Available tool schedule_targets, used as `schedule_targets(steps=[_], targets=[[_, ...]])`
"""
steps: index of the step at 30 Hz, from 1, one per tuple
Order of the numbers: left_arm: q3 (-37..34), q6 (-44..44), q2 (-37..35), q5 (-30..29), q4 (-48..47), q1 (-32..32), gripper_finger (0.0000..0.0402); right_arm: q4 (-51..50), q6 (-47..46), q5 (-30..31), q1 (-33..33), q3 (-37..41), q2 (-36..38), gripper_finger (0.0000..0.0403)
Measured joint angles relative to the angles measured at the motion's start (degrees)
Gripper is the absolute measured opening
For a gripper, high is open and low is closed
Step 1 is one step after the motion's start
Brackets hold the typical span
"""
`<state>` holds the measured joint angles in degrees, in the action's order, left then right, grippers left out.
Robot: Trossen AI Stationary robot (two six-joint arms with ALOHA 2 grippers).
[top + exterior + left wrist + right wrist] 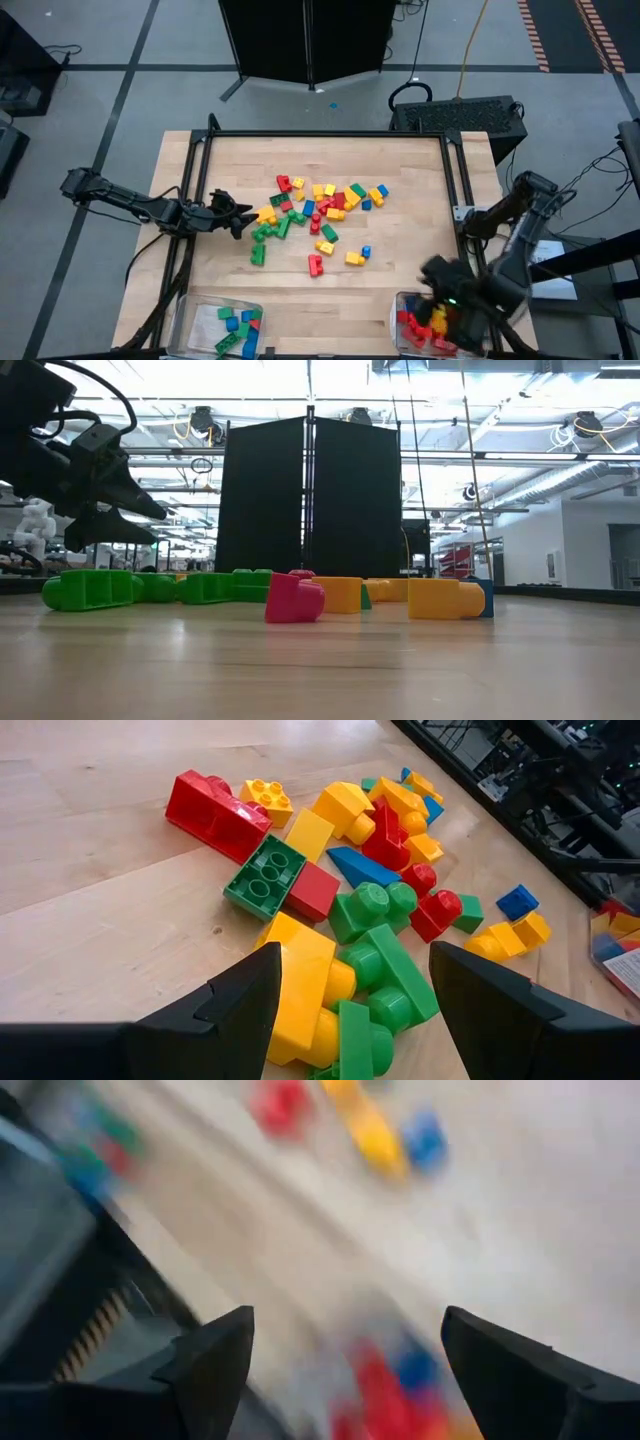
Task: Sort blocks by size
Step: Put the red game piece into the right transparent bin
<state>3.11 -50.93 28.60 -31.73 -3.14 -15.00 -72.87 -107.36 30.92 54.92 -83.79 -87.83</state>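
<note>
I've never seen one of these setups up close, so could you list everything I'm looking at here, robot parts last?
blocks: dozens, red, yellow, green and blue, piled mid-table, a few strays nearer the front.
left bin: one, clear plastic, front left corner, holding green, blue and red blocks.
right bin: one, clear plastic, front right corner, holding red, yellow and blue blocks.
table: one, light wood, black frame.
black screen: one, behind the table.
left gripper: one, dark, open, at the pile's left edge.
right gripper: one, dark, open, over the right bin.

No legible txt, labels or nos. anywhere.
</note>
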Motion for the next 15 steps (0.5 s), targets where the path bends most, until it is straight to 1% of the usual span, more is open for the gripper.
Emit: schedule_targets(steps=[1,2,3,5,7,9,10,12,15], targets=[[0.00,0.00,0.00,0.00,0.01,-0.02,0.0255,2.42,4.55,3.72,-2.49,0.00,0.00,0.0313],[0.00,0.00,0.00,0.00,0.01,-0.02,0.0255,4.87,9.86,5.96,-5.17,0.00,0.00,0.0313],[0.00,0.01,0.00,0.00,0.02,0.00,0.0255,8.08,16.02,6.48,-8.84,0.00,0.00,0.0313],[0.00,0.01,0.00,0.00,0.02,-0.02,0.0255,15.02,28.21,5.03,-16.35,0.00,-0.83,0.0313],[0.00,0.01,0.00,0.00,0.07,-0.02,0.0255,22.80,39.62,0.45,-23.53,0.00,-2.54,0.0313],[0.00,0.01,0.00,0.00,0.07,-0.02,0.0255,30.26,50.33,-6.64,-29.65,0.00,-5.12,0.0313],[0.00,0.01,0.00,0.00,0.08,-0.02,0.0255,33.13,54.20,-9.90,-32.11,0.00,-6.52,0.0313],[0.00,-0.83,0.00,0.00,0.05,-0.01,0.0255,35.66,57.52,-15.74,-36.15,0.00,-9.63,0.0313],[0.00,-1.32,0.00,0.19,-0.13,-0.02,0.0255,33.22,55.67,-21.99,-40.53,0.02,-14.87,0.0313]])
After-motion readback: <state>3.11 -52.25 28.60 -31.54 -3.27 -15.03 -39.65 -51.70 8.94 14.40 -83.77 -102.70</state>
